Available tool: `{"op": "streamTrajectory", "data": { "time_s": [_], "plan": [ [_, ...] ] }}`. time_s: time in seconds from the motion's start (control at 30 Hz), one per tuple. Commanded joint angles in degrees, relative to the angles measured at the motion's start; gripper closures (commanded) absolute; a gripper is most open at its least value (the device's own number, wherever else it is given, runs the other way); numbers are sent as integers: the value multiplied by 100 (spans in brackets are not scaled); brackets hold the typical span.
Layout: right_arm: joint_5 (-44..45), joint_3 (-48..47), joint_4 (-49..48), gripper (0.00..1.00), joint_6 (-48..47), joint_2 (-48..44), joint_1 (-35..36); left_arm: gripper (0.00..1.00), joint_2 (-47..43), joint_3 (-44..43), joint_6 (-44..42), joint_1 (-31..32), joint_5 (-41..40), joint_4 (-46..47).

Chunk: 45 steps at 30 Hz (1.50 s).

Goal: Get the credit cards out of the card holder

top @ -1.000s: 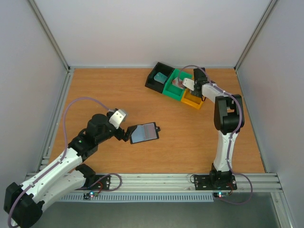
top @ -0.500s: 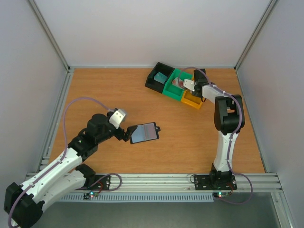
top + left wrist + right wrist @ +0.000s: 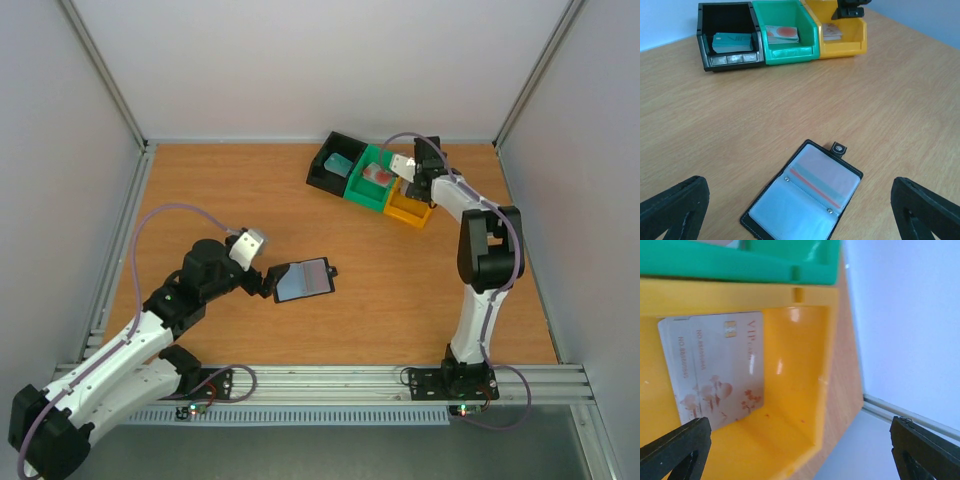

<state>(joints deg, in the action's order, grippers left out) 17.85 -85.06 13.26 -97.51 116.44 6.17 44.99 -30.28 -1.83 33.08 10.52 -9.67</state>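
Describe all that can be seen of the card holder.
The card holder lies open and flat on the wooden table, inner side up. It is a small book-style wallet with a black rim and pale blue-grey pockets that look like clear plastic. Two studs sit along its fold, and a short tab with a metal snap sticks out from one edge. A red and teal stripe shows in one pocket. The open left gripper is near it, not holding it.

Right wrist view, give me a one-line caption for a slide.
Open right pincer over whitish credit cards lying in the yellow tray, next to the green tray.
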Motion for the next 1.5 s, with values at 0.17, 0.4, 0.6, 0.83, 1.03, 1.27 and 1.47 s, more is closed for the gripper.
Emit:
{"op": "streamTrajectory", "data": {
  "time_s": [0.17,0.4,0.6,0.83,1.03,1.27,1.47],
  "plan": [
    [-921,-246,446,1,1747,-1147,52,1,-84,115,756,-81,241,98],
    [-4280,-17,1609,11,6725,-2874,152,1,402,364,1973,-168,422,40],
    [-4268,888,2753,30,8243,-2951,1139,10,1417,575,3031,-586,773,-347],
    [-4501,1360,3059,32,8741,-2430,2137,4,2473,806,4337,-1035,1069,1116],
    [-4705,1114,3447,31,8785,-1369,2220,1,3013,783,4596,-1076,1229,1227],
    [-4912,767,3754,28,8729,-869,2221,8,3796,646,4612,-1035,1692,1740],
    [-4975,455,4128,27,8677,-603,2216,10,4237,462,4655,-975,1770,1978]
  ]
}}
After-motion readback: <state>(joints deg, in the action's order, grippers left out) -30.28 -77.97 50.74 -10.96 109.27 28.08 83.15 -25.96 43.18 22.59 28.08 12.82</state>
